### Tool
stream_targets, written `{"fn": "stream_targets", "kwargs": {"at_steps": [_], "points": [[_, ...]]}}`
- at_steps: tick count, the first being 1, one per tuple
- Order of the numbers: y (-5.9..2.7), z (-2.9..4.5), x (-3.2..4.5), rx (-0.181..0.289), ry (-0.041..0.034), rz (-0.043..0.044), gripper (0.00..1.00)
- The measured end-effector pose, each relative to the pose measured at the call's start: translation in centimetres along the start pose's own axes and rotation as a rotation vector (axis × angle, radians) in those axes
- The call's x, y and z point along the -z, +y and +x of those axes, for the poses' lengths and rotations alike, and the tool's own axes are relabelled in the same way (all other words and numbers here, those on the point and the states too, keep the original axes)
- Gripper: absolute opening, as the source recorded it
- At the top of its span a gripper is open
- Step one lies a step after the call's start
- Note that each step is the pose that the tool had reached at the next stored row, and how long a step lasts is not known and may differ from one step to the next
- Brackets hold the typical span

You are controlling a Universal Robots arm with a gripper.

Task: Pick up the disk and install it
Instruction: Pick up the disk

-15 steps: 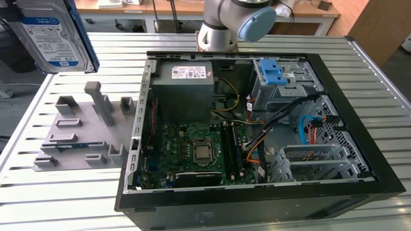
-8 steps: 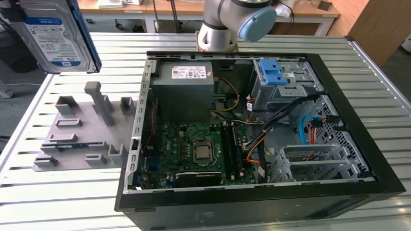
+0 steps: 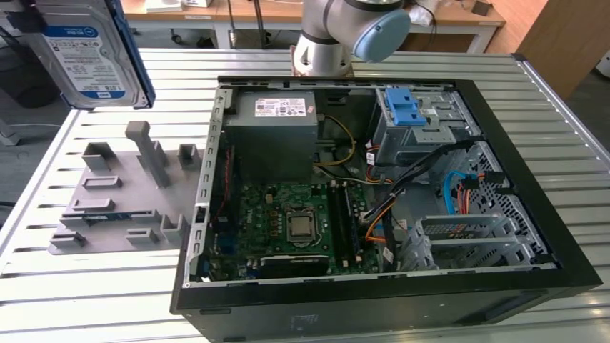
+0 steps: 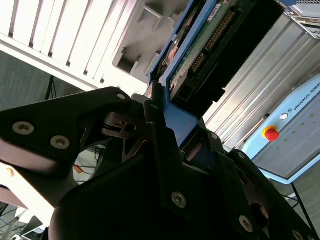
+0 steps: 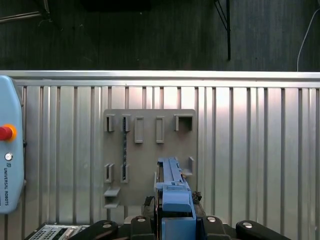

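The disk (image 3: 86,53), a silver drive with a blue-and-white label in a thin blue bracket, hangs high above the table at the exterior view's left, over the grey holder plate (image 3: 119,200). In the second wrist view my gripper (image 4: 182,130) is shut on the disk (image 4: 200,45), its black fingers (image 4: 156,117) clamping the blue bracket edge. In the first wrist view the disk (image 5: 172,187) stands edge-on between the fingers of the gripper (image 5: 172,201), above the holder plate (image 5: 150,150).
An open black computer case (image 3: 515,271) lies on the slatted metal table, with a grey power-supply box (image 3: 276,114), a motherboard (image 3: 286,221) and a drive cage with blue latch tabs (image 3: 405,107). The arm's base (image 3: 333,43) stands behind it. A pendant with a red button (image 5: 10,150) lies beside the plate.
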State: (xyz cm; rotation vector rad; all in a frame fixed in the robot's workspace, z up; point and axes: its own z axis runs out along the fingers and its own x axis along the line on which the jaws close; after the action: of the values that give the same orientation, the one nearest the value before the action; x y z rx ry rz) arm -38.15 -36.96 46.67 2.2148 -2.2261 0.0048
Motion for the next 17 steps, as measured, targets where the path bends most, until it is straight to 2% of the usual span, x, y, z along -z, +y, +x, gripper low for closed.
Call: {"fn": "stream_targets", "kwargs": {"at_steps": [17], "points": [[-2.16,0.01,-0.02,0.0,0.0,-0.0001,0.36]]}}
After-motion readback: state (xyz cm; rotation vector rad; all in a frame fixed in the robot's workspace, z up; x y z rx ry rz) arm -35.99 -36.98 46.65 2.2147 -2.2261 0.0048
